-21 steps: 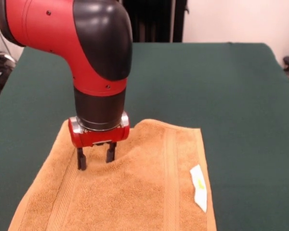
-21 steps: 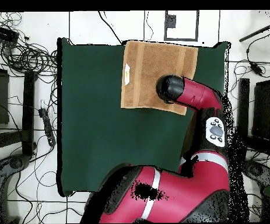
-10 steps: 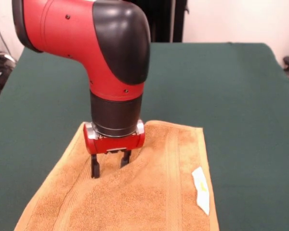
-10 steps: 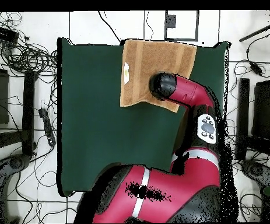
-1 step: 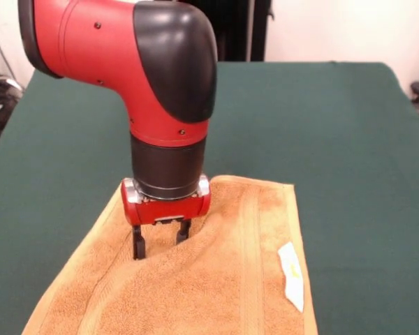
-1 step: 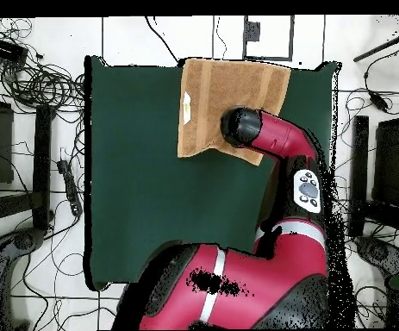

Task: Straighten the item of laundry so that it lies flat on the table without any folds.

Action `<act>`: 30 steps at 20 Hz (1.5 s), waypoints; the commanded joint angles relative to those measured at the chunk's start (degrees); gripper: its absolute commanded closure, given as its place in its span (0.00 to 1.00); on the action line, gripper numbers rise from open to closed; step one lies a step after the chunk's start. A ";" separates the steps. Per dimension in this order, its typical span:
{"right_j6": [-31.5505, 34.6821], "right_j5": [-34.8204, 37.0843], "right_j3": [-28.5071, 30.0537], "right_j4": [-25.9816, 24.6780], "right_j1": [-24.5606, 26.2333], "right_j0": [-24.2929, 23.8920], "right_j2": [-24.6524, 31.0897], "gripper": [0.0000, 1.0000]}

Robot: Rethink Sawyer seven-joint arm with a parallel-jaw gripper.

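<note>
step: smoothing towel [image 5: 216, 279] on worktop [image 5: 335, 139] | gripper [image 5: 159, 243] jaws parted, tips pressing cloth, nothing clamped | next: drag ridge outward

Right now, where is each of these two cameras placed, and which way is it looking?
Front view: low at the table's edge opposite the robot, looking across it; shows the arm's red wrist and the open tool pressing into the towel.
Overhead view: above the table, looking straight down; shows the whole red arm reaching up from the bottom over the towel.
Both share the towel, its white tag and the green table.
</note>
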 commanded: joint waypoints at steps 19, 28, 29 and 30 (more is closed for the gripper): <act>-1.87 -0.85 13.95 -14.08 -2.97 -11.71 14.04 0.00; 8.96 3.99 11.50 -10.99 -3.41 -6.28 10.87 1.00; 8.87 3.71 11.79 -10.83 -3.44 -6.57 11.26 1.00; 8.79 3.43 12.08 -10.67 -3.47 -6.85 11.65 1.00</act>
